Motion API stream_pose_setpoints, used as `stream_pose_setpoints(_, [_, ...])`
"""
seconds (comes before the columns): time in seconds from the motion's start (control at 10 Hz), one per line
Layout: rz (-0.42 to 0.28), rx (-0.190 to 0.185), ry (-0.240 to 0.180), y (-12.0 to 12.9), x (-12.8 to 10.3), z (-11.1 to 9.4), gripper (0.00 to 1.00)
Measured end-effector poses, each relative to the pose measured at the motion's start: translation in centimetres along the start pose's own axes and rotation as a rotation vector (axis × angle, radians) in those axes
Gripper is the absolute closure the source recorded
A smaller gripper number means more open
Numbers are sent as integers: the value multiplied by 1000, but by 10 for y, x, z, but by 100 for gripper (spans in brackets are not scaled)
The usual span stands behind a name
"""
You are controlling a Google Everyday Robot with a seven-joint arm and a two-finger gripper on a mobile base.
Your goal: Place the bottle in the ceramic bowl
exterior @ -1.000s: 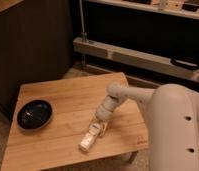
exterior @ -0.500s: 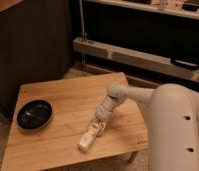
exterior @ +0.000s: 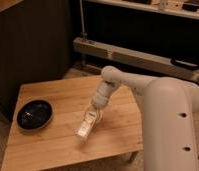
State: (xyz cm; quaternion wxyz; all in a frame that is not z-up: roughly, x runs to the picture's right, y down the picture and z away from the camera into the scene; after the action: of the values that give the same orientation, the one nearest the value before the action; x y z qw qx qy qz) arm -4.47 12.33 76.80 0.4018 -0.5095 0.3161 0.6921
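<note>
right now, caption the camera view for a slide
Gripper at the bottle on the wooden table, ceramic bowl standing apart.

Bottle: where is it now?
Camera view, middle of the table: the bottle is at the tip of the gripper, image-right of the ceramic bowl and apart from it.

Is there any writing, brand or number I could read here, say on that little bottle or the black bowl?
No text here can be read.
On the bottle, at the gripper over the middle of the table: the label is too blurred to read.
On the ceramic bowl: no marking shows.
</note>
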Motion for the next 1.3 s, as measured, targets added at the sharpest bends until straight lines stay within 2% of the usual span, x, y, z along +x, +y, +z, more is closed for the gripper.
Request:
stream_pose_setpoints(0.1, [-21,19,-21,12,8,-21,100])
stream_pose_setpoints(0.3, [-57,59,-65,33,10,-58,100])
stream_pose_setpoints(0.5, [-81,84,-84,56,8,-70,100])
stream_pose_setpoints(0.6, [-95,99,-90,78,0,-70,100])
stream_pose_setpoints(0.9, [-118,97,-105,121,-21,-59,100])
stream_pose_setpoints(1.3, [-137,10,-93,160,-24,-40,100])
